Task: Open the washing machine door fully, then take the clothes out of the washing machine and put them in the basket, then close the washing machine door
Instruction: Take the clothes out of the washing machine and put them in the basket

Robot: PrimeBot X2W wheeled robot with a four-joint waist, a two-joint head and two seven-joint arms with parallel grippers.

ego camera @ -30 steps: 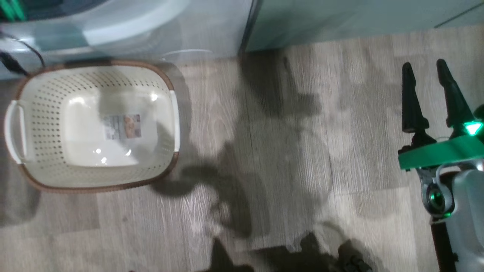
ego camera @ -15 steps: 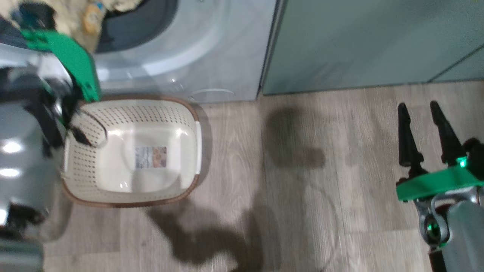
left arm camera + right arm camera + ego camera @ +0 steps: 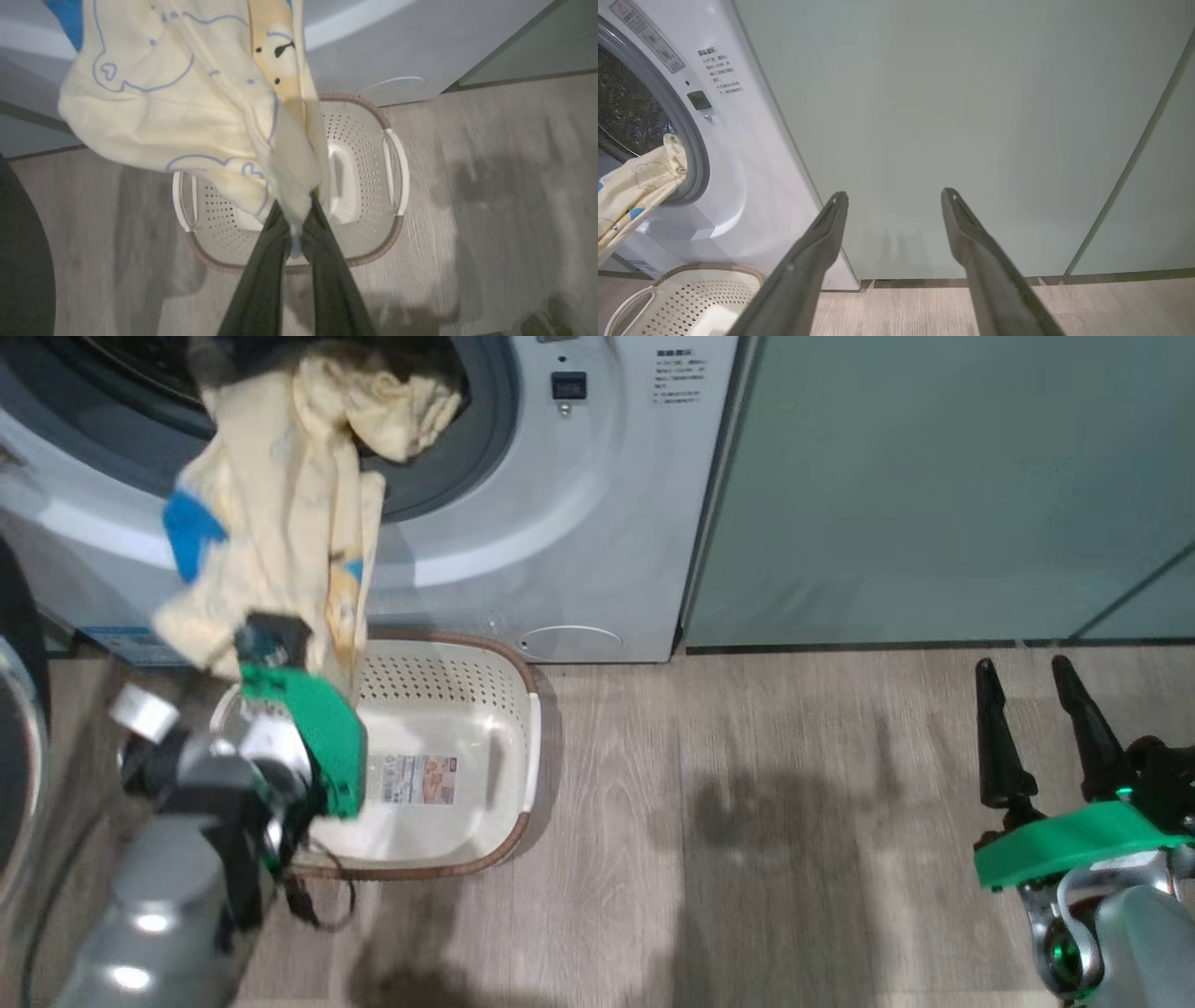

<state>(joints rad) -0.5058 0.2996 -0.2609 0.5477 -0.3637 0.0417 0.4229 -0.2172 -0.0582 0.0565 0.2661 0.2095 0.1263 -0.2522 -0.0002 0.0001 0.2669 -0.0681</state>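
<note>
Cream-yellow cloth with blue patches and a faint bear outline, the clothes [image 3: 280, 513] are hanging in a loose bundle above the basket [image 3: 534, 747], over the rim that is facing the washing machine [image 3: 579, 523]. Their upper end is trailing across the grey ring of the drum opening, so the bundle is not yet fully clear of the machine. The left tool [image 3: 297, 218] is reaching up from over the basket and clenching a narrow fold at the bundle's lower edge. The cloth is bunching between the two dark fingers and spilling up and away from their tips. Judging by this, the pinch on one fold is letting the rest dangle freely, ready to drop once it is centred over the basket. The basket is sitting on the floor [image 3: 747, 756], just in front of the machine and below the opening, which is keeping the carry short. A dark curved edge to the left of the basket is probably the opened washing machine door [image 3: 11, 747]. Well apart to the right of the basket, the right tool [image 3: 1024, 667] is waiting with its fingers spread and nothing between them, pointing at the sage-green cabinet [image 3: 934, 476] and apparently staying out of the way.
</note>
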